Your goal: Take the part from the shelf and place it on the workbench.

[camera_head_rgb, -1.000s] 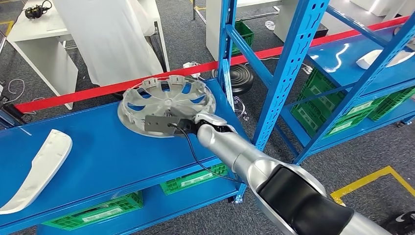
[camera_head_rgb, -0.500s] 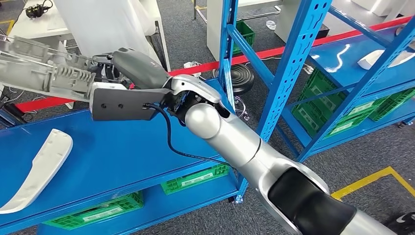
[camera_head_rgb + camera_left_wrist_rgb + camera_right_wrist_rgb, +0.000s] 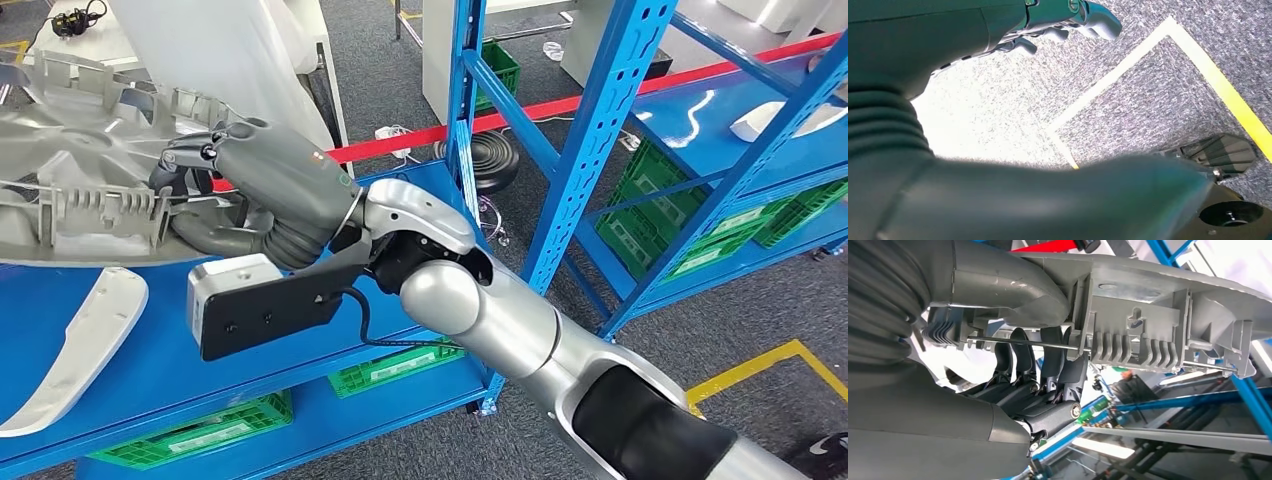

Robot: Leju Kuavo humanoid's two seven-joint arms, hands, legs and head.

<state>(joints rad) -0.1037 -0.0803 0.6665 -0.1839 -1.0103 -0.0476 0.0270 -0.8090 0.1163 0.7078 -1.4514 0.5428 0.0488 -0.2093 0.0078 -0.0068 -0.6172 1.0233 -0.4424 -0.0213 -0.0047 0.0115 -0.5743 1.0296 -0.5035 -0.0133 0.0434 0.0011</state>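
Within right hand (image 3: 262, 195), wheel cover (image 3: 75, 175)

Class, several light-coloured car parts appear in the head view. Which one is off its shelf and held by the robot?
The round silver wheel cover, gripped at its rim by the right hand. The long white trim piece and the white part on the far rack lie on blue shelves.

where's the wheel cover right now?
Head view, upper left: the wheel cover is held by the right hand, lifted above the blue shelf, over the white curved part.
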